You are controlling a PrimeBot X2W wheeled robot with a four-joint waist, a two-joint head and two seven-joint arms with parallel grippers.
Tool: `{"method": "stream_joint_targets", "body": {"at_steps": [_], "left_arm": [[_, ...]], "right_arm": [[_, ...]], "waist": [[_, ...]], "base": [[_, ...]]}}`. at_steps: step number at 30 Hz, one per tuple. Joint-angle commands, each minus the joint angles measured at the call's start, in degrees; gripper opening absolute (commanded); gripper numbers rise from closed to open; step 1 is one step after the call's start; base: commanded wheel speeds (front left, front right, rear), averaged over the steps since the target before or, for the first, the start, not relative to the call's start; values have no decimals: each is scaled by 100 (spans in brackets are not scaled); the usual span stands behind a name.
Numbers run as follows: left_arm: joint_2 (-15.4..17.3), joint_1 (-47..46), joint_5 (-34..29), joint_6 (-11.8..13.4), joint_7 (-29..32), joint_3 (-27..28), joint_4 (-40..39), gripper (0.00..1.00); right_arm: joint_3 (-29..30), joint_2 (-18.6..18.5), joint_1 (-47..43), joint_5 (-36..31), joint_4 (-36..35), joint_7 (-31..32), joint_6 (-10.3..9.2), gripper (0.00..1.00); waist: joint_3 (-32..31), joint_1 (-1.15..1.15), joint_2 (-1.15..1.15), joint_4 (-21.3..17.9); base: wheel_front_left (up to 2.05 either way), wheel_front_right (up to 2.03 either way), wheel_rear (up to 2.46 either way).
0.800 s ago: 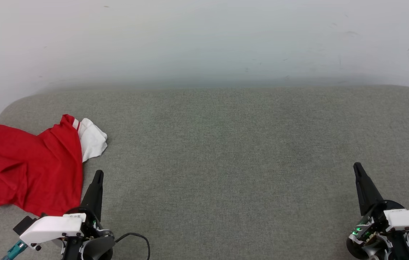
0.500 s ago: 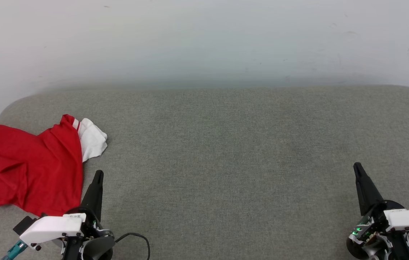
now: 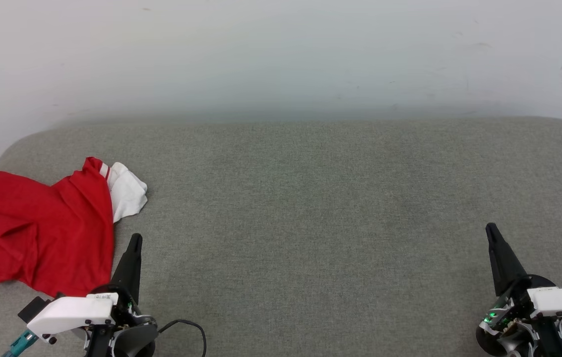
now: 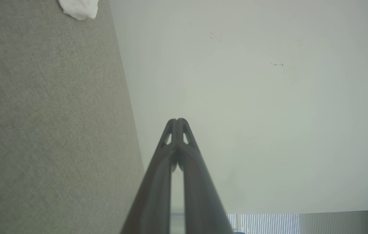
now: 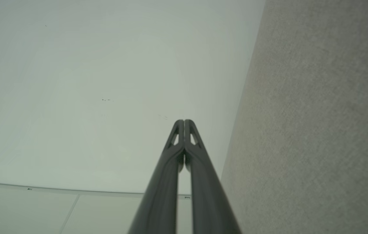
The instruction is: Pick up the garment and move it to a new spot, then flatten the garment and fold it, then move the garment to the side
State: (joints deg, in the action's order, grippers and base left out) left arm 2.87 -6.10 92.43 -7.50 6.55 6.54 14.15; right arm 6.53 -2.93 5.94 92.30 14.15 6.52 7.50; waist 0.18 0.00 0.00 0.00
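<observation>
- We see the garment (image 3: 37,233) lying crumpled at about nine o'clock in the head view, on the far left of the grey padded surface (image 3: 310,198), with its left part cut off by the picture's edge.
- It is mostly red, and a white sleeve (image 3: 127,191) with striped trim sticks out at its two o'clock side.
- Our left gripper (image 3: 135,239) sits at seven o'clock, fingers pointing toward twelve, just beside the garment's right hem. It does not touch the cloth.
- In the left wrist view the left gripper (image 4: 177,121) has its two dark fingers pressed together at the tips, with nothing between them. A bit of white sleeve (image 4: 79,8) shows at eleven o'clock.
- Our right gripper (image 3: 490,228) sits at four o'clock, well apart from the garment.
- In the right wrist view its fingers (image 5: 184,121) are likewise pressed together and empty.
- A pale wall (image 3: 281,54) rises behind the surface at twelve o'clock.
- A dark cable (image 3: 191,325) loops near the left wrist.
</observation>
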Motion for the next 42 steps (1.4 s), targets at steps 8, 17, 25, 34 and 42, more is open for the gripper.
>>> {"method": "stream_joint_targets", "body": {"at_steps": [8, 17, 25, 34, 42], "left_arm": [[-6, -34, -2, -9, 13, 10, -21, 0], [-6, -34, -2, -9, 13, 11, -21, 0], [-4, 30, 0, 1, -3, -13, 58, 100], [-11, 115, 13, 1, -210, -282, -75, 100], [-9, 128, 10, 1, -436, -501, -405, 100]], "right_arm": [[-1, 12, 70, 23, 3, -3, -2, 0], [-1, 12, 70, 23, 3, -3, -2, 0], [-4, 1, -41, -2, 49, -3, -1, 100], [-159, 4, -228, -76, -67, -217, -1, 100], [-309, 4, -305, -193, -322, -439, -1, 100]], "waist": [[0, 0, 0, 0], [0, 0, 0, 0], [0, 0, 0, 0], [2, 0, 0, 2], [-6, 0, 0, 18]], "base": [[0, 0, 0], [0, 0, 0], [0, 0, 0], [0, 0, 0], [0, 0, 0]]}}
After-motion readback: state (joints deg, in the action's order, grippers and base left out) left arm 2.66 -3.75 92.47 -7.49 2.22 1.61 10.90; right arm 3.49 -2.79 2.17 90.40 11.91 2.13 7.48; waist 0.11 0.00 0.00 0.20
